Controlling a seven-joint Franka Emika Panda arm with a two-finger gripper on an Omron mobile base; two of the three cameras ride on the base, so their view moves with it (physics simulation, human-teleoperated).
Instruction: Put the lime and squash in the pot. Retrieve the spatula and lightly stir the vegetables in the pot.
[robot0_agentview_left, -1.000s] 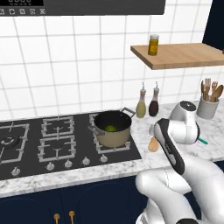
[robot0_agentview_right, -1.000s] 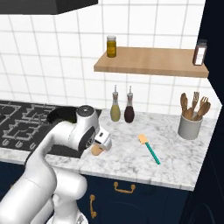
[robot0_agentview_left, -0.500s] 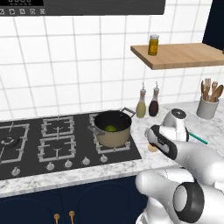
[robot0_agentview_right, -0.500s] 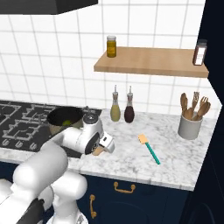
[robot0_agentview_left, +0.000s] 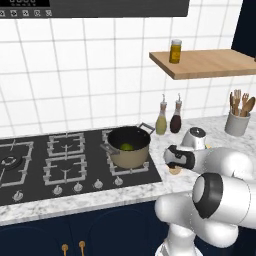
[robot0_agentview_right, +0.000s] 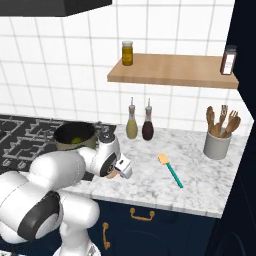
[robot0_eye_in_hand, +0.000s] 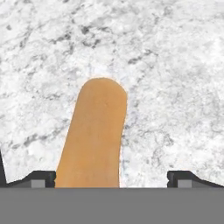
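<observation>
The tan-orange squash (robot0_eye_in_hand: 94, 135) lies on the white marble counter, running up from the bottom of the hand view. My gripper (robot0_eye_in_hand: 111, 177) is open right over it, one fingertip on each side and both clear of it. From the base views only a sliver of the squash (robot0_agentview_left: 174, 171) (robot0_agentview_right: 116, 173) peeks out under the hand. The bronze pot (robot0_agentview_left: 129, 147) (robot0_agentview_right: 75, 135) stands on the hob's right burner with the lime (robot0_agentview_left: 126, 146) inside. Right of the hand on the counter lies the teal-handled spatula (robot0_agentview_right: 170, 170).
Two thin-necked bottles (robot0_agentview_right: 132, 125) stand against the tiled wall behind the hand. A grey crock of wooden utensils (robot0_agentview_right: 218, 142) sits at the counter's right end. A wooden shelf (robot0_agentview_right: 172, 70) with jars hangs above. The black hob (robot0_agentview_left: 60, 160) lies left of the pot.
The arm has folded lower and the hand has come down closer over the squash. The gripper stayed open and the squash has not moved.
</observation>
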